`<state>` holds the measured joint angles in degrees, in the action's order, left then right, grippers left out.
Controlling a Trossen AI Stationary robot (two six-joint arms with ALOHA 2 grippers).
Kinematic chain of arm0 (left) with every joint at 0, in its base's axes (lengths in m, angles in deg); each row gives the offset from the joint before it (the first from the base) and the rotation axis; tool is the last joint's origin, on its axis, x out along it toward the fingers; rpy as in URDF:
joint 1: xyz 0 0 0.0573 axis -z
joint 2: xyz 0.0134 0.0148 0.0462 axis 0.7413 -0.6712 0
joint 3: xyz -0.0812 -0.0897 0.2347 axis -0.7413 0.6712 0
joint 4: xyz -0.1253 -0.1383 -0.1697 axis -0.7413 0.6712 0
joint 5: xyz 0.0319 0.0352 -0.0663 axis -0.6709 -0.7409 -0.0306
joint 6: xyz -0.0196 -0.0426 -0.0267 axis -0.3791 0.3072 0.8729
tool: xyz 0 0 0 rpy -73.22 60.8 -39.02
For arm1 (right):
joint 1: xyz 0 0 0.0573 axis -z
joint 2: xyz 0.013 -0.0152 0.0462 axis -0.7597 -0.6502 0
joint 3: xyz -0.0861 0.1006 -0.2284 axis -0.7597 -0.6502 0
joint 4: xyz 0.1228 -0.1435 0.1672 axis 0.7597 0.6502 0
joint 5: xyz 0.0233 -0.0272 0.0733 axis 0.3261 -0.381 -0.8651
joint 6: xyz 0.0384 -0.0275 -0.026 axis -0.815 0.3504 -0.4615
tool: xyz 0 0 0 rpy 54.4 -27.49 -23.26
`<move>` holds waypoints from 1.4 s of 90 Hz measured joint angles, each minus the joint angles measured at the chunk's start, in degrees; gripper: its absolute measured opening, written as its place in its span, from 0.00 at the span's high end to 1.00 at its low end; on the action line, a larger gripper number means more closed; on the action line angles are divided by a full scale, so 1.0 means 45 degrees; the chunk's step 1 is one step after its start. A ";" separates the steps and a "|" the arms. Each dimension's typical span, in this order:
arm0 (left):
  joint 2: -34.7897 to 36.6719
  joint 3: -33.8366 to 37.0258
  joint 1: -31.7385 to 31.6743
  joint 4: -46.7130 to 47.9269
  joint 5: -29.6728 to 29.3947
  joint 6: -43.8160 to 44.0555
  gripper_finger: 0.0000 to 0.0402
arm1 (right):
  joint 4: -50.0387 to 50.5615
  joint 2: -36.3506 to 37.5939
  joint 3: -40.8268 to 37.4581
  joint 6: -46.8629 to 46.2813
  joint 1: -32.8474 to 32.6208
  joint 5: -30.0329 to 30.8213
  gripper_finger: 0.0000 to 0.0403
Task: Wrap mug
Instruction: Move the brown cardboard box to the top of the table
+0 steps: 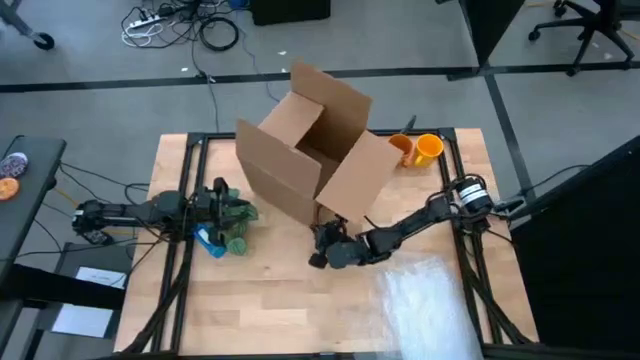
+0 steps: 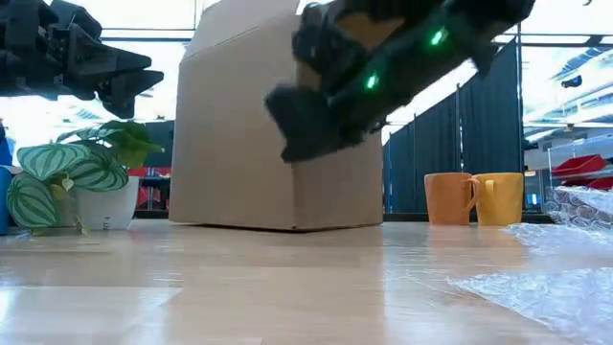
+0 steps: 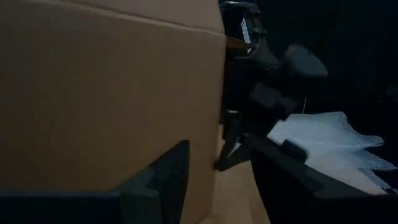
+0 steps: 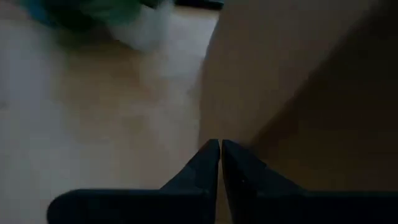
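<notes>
Right gripper (image 1: 322, 250) hangs above the wood near the front corner of the cardboard box (image 1: 310, 150), its two fingers (image 4: 211, 158) pressed together with nothing between them. Left gripper (image 1: 222, 205) sits over the left side of the table, above a small potted plant; its fingers (image 3: 165, 177) stand apart and hold nothing.

By size, then: the table (image 1: 260, 310) — pale wood, with dark rails along both sides. The box stands open near the back middle, flaps up, one flap leaning out toward the right arm. A sheet of bubble wrap (image 1: 430, 300) lies flat on the front right part of the table, well apart from the box. The plant (image 2: 72, 177), with striped green leaves in a white pot, stands left of the box, a blue object (image 1: 207, 240) just beside it.

Two mugs stand at the back right, beside the box — an orange mug (image 2: 450, 198) and a yellow mug (image 2: 500, 198), side by side, both upright and well apart from either gripper.
</notes>
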<state>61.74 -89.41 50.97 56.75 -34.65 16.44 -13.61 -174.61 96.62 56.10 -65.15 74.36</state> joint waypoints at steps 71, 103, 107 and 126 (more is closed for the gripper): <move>-0.0006 0.0000 -0.0003 -0.0108 -0.0005 0.0003 0.61 | 0.8556 -0.0091 -0.0030 -0.7502 -0.0631 0.0485 1.00; -0.0005 0.0000 -0.0003 -0.0108 -0.0005 -0.0002 0.61 | 0.0866 -0.0096 -0.0001 -0.1225 -0.0602 -0.1345 1.00; -0.0001 0.0000 -0.0003 -0.0108 -0.0005 0.0002 0.61 | 0.0827 -0.0096 -0.0001 -0.0813 -0.0536 -0.0387 1.00; -0.0002 0.0000 -0.0003 -0.0108 -0.0006 0.0000 0.61 | 0.4005 -0.0125 -0.0006 -0.2245 -0.0243 0.1907 1.00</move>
<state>61.73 -89.41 50.96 56.27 -34.68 16.44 4.41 -175.17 96.59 46.00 -66.24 82.94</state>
